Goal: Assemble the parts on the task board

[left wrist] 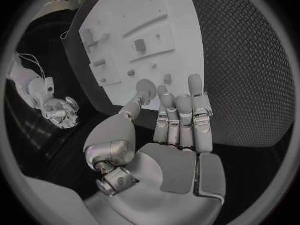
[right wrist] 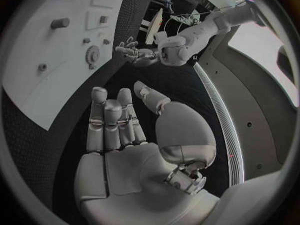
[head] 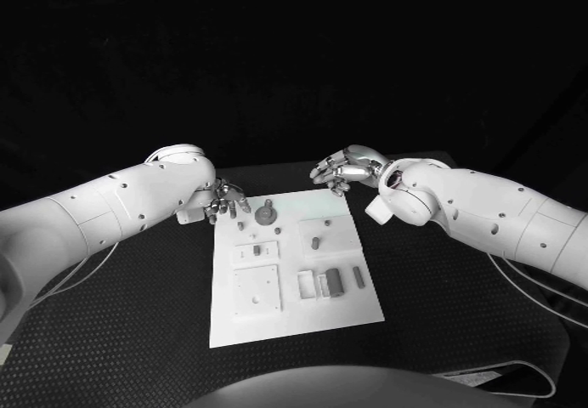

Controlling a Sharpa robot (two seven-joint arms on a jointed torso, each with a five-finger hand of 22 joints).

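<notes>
The fingers of the left hand [head: 224, 201] were seen extended and slightly apart, with nothing between them, and this hand was held just above the far left corner of the task board [head: 307, 316]. The fingers of the right hand [head: 344, 171] were loosely curved and also held nothing; this hand was placed near the far right corner of the board, a little beyond its edge. No part was touched by either hand. The white board was laid in the middle of the black table [head: 135, 323], with its long axis running from the robot outward. On it, several parts [head: 330, 282] were still lying loose: some oblong pieces near the right side, in the near half, with their long axes along the board's length, and a round toothed piece [head: 268, 208] at the far end, close to the left hand. Whether any small piece was already seated in its place could not be told. It was judged that the assembly was at an early stage and most of it remained.
</notes>
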